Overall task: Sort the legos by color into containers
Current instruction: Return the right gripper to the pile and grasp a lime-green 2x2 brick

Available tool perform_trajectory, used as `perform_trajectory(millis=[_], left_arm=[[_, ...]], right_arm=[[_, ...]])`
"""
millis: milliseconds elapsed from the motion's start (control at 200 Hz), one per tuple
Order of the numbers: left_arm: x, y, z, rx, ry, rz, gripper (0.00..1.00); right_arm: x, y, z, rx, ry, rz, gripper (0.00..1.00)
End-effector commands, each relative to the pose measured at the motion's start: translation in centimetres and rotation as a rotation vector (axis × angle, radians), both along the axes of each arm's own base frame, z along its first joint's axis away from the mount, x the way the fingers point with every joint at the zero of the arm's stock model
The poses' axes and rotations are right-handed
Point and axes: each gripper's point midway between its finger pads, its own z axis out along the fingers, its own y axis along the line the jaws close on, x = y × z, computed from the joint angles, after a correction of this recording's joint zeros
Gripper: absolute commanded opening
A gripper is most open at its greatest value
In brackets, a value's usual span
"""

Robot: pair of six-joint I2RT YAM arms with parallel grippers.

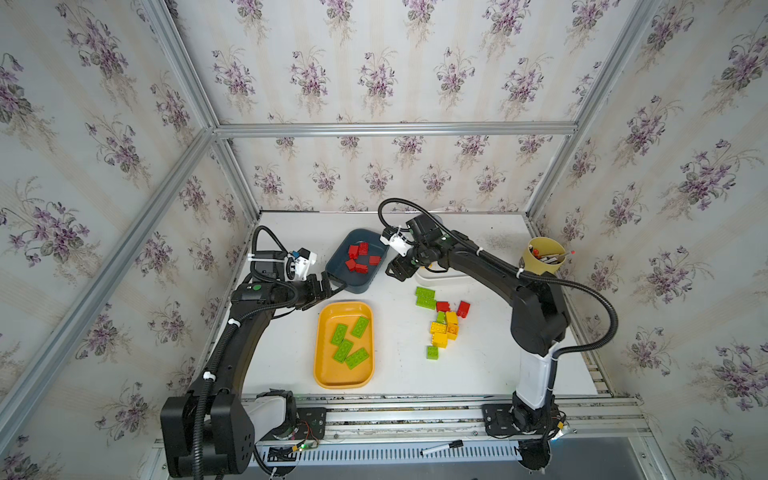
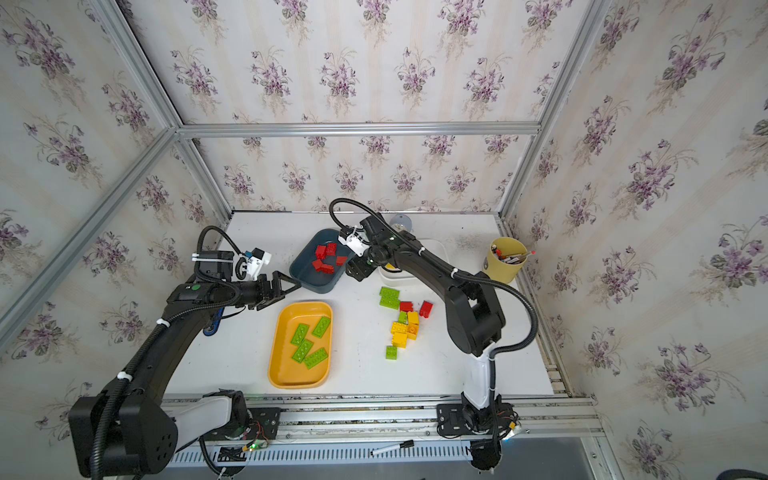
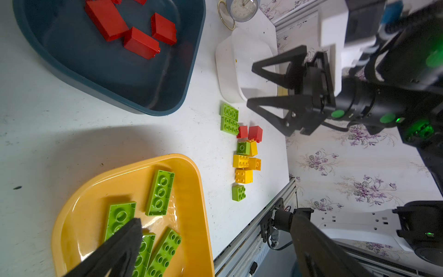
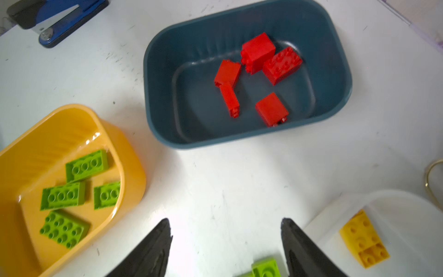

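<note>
Five red legos (image 1: 360, 257) in the dark blue-grey tray (image 1: 357, 287) at the far middle of the table (image 1: 407, 374); four green legos (image 1: 349, 341) in the yellow-orange tray (image 1: 328, 374) nearer the front; at least one yellow lego (image 4: 364, 239) in the white tray (image 4: 407, 211); loose cluster (image 1: 442, 322) of green, red and yellow legos on the table near the white tray; right gripper (image 4: 226, 221): hovers over bare table between blue-grey and white trays, jaws spread, pinches nothing; left gripper (image 3: 218, 215): hangs by the blue-grey tray's near corner, jaws spread wide, empty.
</note>
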Motion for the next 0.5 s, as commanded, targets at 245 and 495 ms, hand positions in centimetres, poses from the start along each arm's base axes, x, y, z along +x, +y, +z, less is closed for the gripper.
perform_trajectory(millis=[245, 495], left_arm=[[0.7, -0.1, 0.3, -0.001, -0.014, -0.015, 0.99], [0.6, -0.1, 0.6, -0.002, -0.022, -0.012, 0.99]], right_arm=[[-6.1, -9.3, -5.9, -0.221, 0.093, -0.022, 0.77], [-5.7, -11.2, -8.8, -0.303, 0.133, -0.046, 0.75]])
